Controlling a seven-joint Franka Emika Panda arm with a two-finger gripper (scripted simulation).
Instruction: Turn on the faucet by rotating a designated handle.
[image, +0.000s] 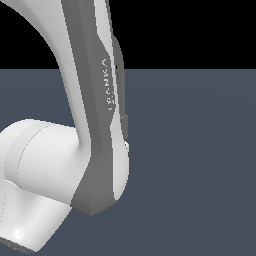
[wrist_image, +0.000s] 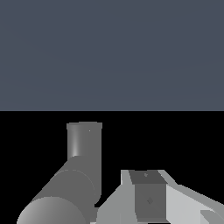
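**Finger beside the faucet cylinders, handle push pending**

Exterior view: robot arm (image: 95, 125) blocks everything, no faucet visible. Wrist view: faucet (wrist_image: 83, 142) shows as a short upright cylinder joined to a thicker one (wrist_image: 61, 197) slanting toward the camera; which is the handle is unclear. Gripper finger (wrist_image: 148, 197) sits just beside that thicker cylinder; jaw spread cannot be told. Best guess: press sideways near the lever's tip, slowly.

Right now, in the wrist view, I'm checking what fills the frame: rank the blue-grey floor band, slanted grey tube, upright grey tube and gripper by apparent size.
1. Blue-grey floor band.
2-3. Slanted grey tube and gripper: these look alike. Both are cropped by the frame edge and close to the camera, so unranked.
4. Upright grey tube.
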